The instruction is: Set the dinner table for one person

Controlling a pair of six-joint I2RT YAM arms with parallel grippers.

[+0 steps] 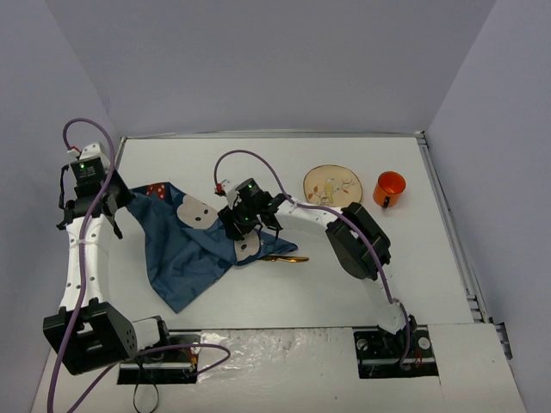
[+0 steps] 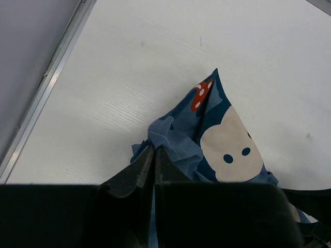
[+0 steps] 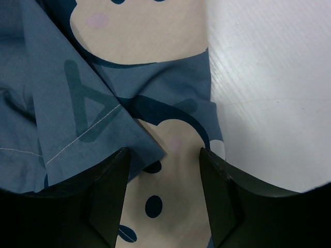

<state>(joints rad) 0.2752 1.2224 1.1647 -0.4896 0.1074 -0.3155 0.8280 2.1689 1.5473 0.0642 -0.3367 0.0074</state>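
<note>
The placemat [image 1: 185, 254] lies rumpled on the surface [image 1: 284, 297]; left end effector [image 2: 154, 152] pinches its far-left corner; right end effector [image 3: 164, 154], open, hovers directly over its right edge.

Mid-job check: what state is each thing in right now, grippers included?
placemat: crumpled and folded over itself, not spread flat.
left gripper: shut on the placemat's edge.
right gripper: open, fingers straddling a fold of the placemat.
orange cup: upright, apart from the wooden plate.
wooden plate: lying flat on the dinner table.
gold utensil: lying flat, one end under the placemat.
</note>
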